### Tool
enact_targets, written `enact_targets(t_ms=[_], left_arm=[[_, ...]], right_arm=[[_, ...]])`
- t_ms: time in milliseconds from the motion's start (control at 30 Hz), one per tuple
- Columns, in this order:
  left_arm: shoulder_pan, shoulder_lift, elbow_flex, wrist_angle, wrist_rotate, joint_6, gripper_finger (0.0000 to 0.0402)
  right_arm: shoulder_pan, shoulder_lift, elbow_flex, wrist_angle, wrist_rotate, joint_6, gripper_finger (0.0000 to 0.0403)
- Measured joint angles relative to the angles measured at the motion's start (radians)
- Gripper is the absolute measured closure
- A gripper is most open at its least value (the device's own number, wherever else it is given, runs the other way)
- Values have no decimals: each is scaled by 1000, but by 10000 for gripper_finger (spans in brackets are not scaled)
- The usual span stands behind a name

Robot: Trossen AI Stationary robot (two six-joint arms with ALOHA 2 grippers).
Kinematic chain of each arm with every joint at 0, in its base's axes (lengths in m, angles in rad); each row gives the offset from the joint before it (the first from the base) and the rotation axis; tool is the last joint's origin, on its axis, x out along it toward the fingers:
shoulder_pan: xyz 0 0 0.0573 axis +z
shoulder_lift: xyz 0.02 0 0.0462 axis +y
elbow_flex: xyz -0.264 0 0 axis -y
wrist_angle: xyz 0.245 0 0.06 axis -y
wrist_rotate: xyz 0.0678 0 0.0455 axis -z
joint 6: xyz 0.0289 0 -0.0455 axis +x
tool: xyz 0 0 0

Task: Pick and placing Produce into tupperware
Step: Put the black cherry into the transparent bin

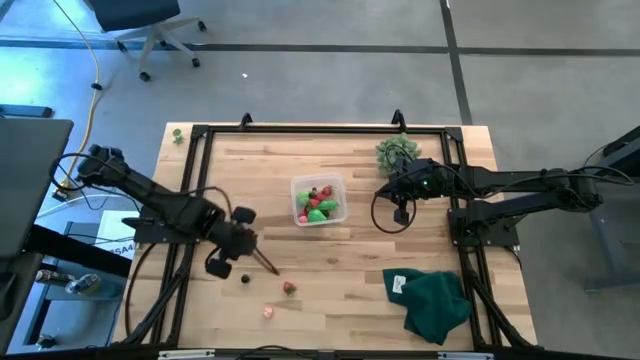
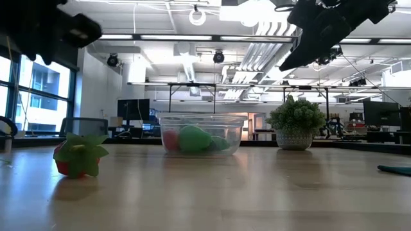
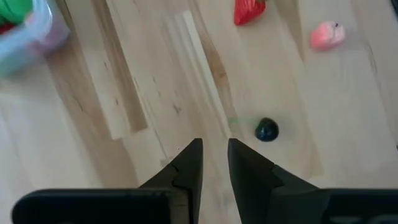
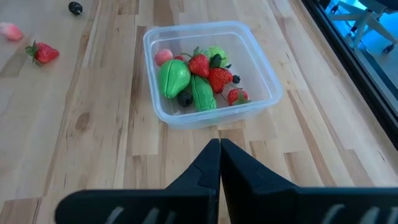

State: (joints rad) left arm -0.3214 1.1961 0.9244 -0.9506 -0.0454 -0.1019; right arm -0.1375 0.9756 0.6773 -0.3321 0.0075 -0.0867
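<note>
The clear tupperware (image 1: 318,200) (image 4: 208,68) (image 2: 202,133) rests on the table's middle and holds strawberries, green pieces and dark berries. Three pieces lie loose on the wood toward the near edge: a dark berry (image 1: 243,276) (image 3: 267,129), a red strawberry (image 1: 289,288) (image 3: 249,11) (image 2: 78,156) and a pink piece (image 1: 268,311) (image 3: 326,35). My left gripper (image 1: 268,266) (image 3: 214,155) hovers above the table beside the dark berry, open by a narrow gap and empty. My right gripper (image 1: 398,200) (image 4: 219,149) is shut and empty, raised to the right of the tupperware.
A spiky grey-green potted ball (image 1: 397,152) (image 2: 295,125) stands near the far edge, behind my right arm. A dark green cloth (image 1: 435,300) lies crumpled at the near right corner. A black frame (image 1: 300,128) runs along the table's edges. Bare wood lies between the tupperware and the loose pieces.
</note>
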Motion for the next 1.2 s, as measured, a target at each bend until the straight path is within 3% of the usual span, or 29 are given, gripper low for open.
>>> enact_targets(t_ms=[300,433,700,967,1200], left_arm=[[-173,-240,-231,162,-155,-262,308],[-239,-300,-318,236,-169,-394,291],[-366,-240,-434,502,-152,-367,253],[-372,-120,-442,515,-190,-426,226],[-373,-41,-442,518,-136,-483,198]], right_arm=[[0,0,0,-1,0,0,401],[0,0,0,-1,0,0,401],[0,0,0,-1,0,0,401],[0,0,0,0,0,0,401],[0,0,0,-1,0,0,401]])
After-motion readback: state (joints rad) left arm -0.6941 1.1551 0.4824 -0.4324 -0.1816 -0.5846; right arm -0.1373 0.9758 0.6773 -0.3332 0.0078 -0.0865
